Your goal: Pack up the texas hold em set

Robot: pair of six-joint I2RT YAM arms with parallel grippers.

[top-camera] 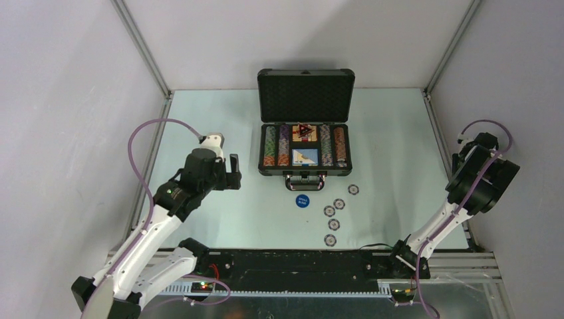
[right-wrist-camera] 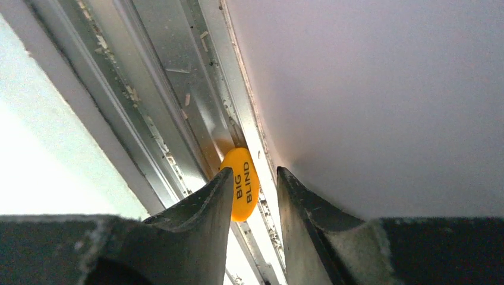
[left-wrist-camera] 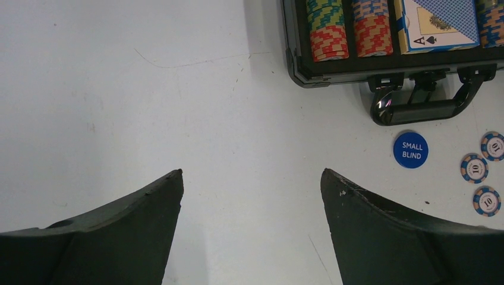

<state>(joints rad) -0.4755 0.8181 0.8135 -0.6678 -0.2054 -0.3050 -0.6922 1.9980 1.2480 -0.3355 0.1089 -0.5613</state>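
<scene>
Black briefcase [top-camera: 305, 93]; stacked chips [left-wrist-camera: 327, 29] striped red, orange, green and yellow; loose chips [left-wrist-camera: 474, 168] blue-orange-white; blue button [left-wrist-camera: 410, 149] lettered white; yellow-orange button [right-wrist-camera: 241, 184] lettered black; blue-latticed card box [left-wrist-camera: 440, 21].

Quick tally: one open briefcase [top-camera: 306, 100], and inside it four rows of stacked chips [top-camera: 269, 146], one card box [top-camera: 306, 157] showing an ace of spades, and one dark triangular marker [top-camera: 303, 130]. Five loose 10 chips [top-camera: 334, 224] sit lower centre of the top view, just right of the single blue Small Blind button [top-camera: 302, 200]. There's one orange Big Blind button [right-wrist-camera: 241, 184] too, middle of the right wrist view.
</scene>
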